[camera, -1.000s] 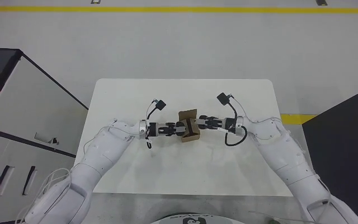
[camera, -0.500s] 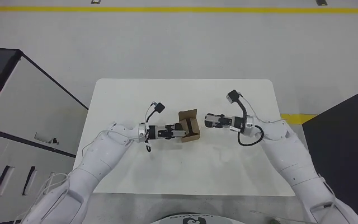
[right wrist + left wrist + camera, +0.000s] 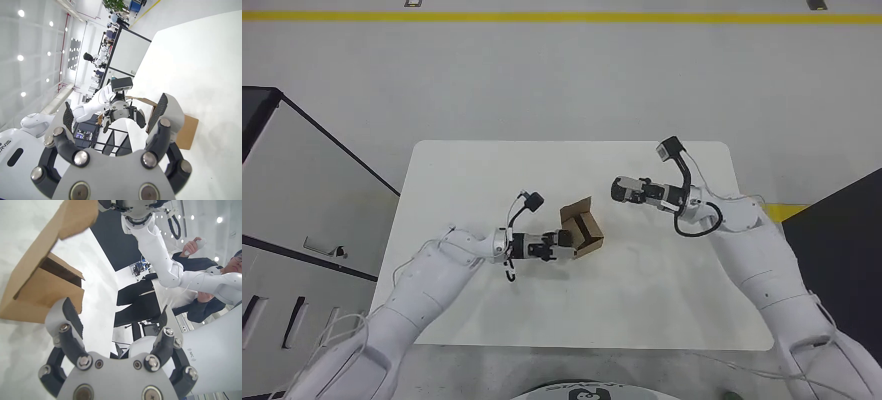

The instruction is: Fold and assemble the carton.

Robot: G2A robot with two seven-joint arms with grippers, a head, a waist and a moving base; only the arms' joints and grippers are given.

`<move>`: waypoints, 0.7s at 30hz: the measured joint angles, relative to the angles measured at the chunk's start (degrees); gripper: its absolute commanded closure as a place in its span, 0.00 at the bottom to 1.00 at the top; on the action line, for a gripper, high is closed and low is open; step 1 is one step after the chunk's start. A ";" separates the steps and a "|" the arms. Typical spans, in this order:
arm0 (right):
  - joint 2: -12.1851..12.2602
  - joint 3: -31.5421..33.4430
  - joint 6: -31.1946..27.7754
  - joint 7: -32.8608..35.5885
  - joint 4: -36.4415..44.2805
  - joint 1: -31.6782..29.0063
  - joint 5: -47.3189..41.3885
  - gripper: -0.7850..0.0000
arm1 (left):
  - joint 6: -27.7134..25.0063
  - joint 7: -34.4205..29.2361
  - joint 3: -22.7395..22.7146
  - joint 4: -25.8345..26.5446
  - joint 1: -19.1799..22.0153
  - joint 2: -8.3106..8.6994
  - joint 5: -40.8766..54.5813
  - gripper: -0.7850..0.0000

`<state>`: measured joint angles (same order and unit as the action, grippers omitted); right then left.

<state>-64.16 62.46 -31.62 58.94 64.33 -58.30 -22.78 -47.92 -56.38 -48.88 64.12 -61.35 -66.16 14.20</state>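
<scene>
Left gripper (image 3: 116, 308) just beside the carton (image 3: 582, 228), right gripper (image 3: 115, 104) well apart, both wide open, empty; unheld, it may unfold

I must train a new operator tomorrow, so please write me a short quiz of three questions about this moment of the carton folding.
1. Short answer: which is nearer to the brown cardboard carton, the left end effector or the right end effector?
2. True or false: the right end effector is shut on the carton.
3. Multiple choice: the carton rests A) on the white rectangular table, B) in the air, C) between the right end effector's fingers.
Key: 1. the left end effector; 2. false, it is open and apart from the carton; 3. A.
</scene>
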 measured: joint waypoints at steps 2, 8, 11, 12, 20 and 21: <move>-0.63 -1.48 -0.84 -0.18 -2.10 1.66 -0.31 0.00 | 0.02 -0.01 0.35 1.14 -0.46 0.31 0.26 0.00; -2.86 -5.97 -3.31 -0.26 -8.98 6.54 -2.21 0.00 | 0.83 -0.84 2.50 3.20 -0.81 1.12 -0.42 0.00; -4.05 -8.04 -4.22 0.28 -12.25 8.76 -3.42 0.00 | 0.37 -0.36 3.28 3.65 -0.80 1.55 -0.14 0.00; -4.40 -8.63 -4.41 0.59 -13.17 9.36 -3.86 0.00 | 0.31 -0.30 3.47 3.64 -0.75 1.68 -0.14 0.00; -7.58 -13.23 -6.34 2.50 -20.51 13.95 -6.48 0.00 | 0.03 -0.02 6.15 3.26 0.24 2.00 0.64 0.00; -7.92 -13.62 -6.64 2.56 -21.25 14.38 -6.66 0.00 | 0.02 -0.01 6.49 3.18 0.39 2.00 0.71 0.00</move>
<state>-72.08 48.84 -38.25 61.50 43.08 -43.92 -29.43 -47.90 -56.39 -42.39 67.30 -60.96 -64.16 14.91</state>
